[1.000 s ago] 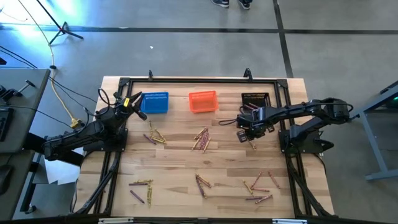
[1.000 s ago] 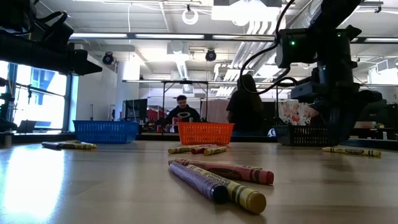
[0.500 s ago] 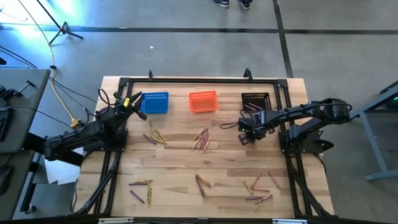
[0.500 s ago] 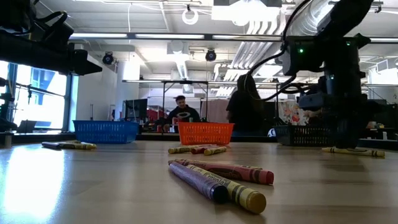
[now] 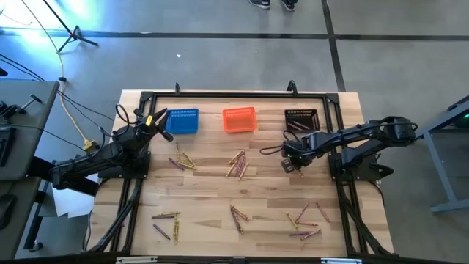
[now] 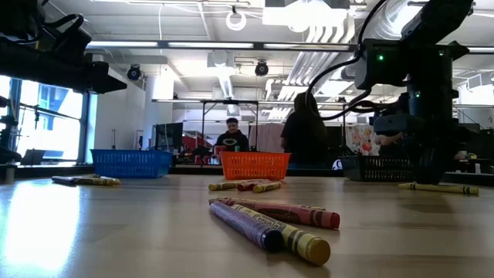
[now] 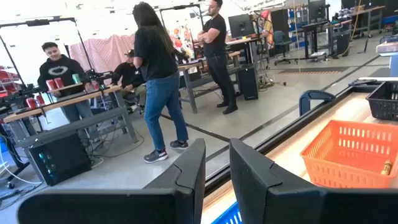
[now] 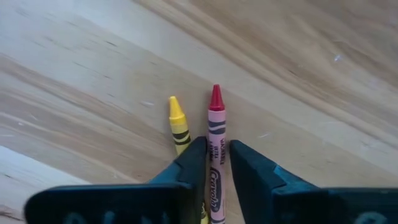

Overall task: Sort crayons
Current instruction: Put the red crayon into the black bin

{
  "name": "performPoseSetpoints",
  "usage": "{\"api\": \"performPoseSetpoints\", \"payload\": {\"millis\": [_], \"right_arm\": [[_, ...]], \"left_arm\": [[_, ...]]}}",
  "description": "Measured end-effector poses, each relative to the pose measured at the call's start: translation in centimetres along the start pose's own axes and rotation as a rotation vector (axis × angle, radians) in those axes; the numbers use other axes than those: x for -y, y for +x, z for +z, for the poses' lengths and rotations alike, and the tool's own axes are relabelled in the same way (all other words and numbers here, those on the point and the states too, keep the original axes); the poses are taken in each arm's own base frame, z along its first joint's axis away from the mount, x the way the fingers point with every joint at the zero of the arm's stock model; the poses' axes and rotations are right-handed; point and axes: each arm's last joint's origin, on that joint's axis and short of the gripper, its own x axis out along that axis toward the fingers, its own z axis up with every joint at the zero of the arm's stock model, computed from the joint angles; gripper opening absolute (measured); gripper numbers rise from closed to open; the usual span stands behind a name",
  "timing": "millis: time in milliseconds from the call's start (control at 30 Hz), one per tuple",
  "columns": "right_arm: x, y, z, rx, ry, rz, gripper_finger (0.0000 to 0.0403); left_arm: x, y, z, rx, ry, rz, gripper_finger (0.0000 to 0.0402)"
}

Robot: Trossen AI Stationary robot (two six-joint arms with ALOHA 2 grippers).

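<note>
Many crayons lie flat on the wooden table in loose groups [image 5: 237,165] [image 5: 182,161] [image 5: 306,220]. My right gripper [image 5: 292,164] stands low over the table's right middle, fingers pointing down, shut on a reddish-pink crayon [image 8: 216,118]. A yellow crayon [image 8: 178,124] lies right beside it and also shows in the low view [image 6: 436,188]. My left gripper [image 5: 157,122] waits raised at the far left beside the blue basket [image 5: 182,121], its fingers [image 7: 216,168] nearly together and empty. My right gripper pinches the reddish-pink crayon by its paper-wrapped shaft [image 8: 216,155], one finger on each long side. The fingers come from above, pointing down. The crayon lies flat on the table, its pointed tip sticking out beyond the fingers.
A blue, an orange [image 5: 239,119] and a black mesh basket [image 5: 301,119] stand in a row along the far edge. More crayons lie near the front [image 5: 165,218] [image 5: 238,216]. A black frame [image 5: 220,94] borders the table. People stand in the room beyond.
My right gripper has gone a little toward the table's near edge and down onto the crayons at the right middle. The crayons have not moved.
</note>
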Motion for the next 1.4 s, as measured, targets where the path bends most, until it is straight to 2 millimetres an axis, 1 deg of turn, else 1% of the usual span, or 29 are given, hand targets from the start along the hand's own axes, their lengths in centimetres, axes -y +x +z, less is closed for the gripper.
{"api": "performPoseSetpoints", "payload": {"millis": [133, 333, 433, 533, 633, 700, 833, 933, 1000, 1167, 1300, 1400], "right_arm": [[0.0, 0.0, 0.0, 0.003, 0.002, 0.005, 0.0013], [0.2, -0.2, -0.1, 0.011, 0.015, 0.012, 0.0017], [0.4, -0.9, -0.2, 0.027, 0.036, 0.029, 0.0007], [1.1, -1.9, -0.4, 0.051, 0.075, 0.01, 0.0007], [0.7, -4.7, 0.1, 0.136, 0.082, 0.028, 0.001], [0.8, -6.8, 0.7, 0.213, 0.085, -0.009, 0.001], [1.2, -11.6, 2.8, 0.447, 0.091, -0.04, 0.001], [2.1, -13.7, 4.7, 0.556, 0.087, -0.1, 0.0011], [2.8, -14.5, 6.2, 0.587, 0.09, -0.127, 0.0011], [5.1, -13.8, 9.7, 0.56, 0.116, -0.186, 0.0011], [6.5, -12.2, 11.7, 0.466, 0.117, -0.229, 0.0011], [7.1, -10.9, 12.8, 0.394, 0.113, -0.241, 0.0013]], "left_arm": [[0.0, 0.0, 0.0, 0.0, 0.0, 0.0, 0.006], [0.0, 0.0, 0.0, 0.0, -0.001, 0.0, 0.006], [0.0, 0.0, 0.0, 0.0, 0.0, 0.001, 0.006], [0.0, 0.0, 0.0, 0.0, 0.0, 0.0, 0.006], [0.0, 0.0, 0.0, 0.0, -0.001, 0.001, 0.006], [0.0, 0.0, 0.0, 0.0, 0.0, 0.0, 0.006], [0.0, 0.0, 0.0, 0.0, 0.0, 0.0, 0.006], [0.0, 0.0, 0.0, 0.0, 0.0, 0.0, 0.006], [0.0, 0.0, 0.0, 0.0, 0.0, 0.001, 0.006], [0.0, 0.0, 0.0, 0.0, 0.0, 0.0, 0.006], [0.0, 0.0, 0.0, 0.0, 0.0, 0.001, 0.006], [0.0, 0.0, 0.0, 0.0, 0.0, 0.001, 0.006]]}}
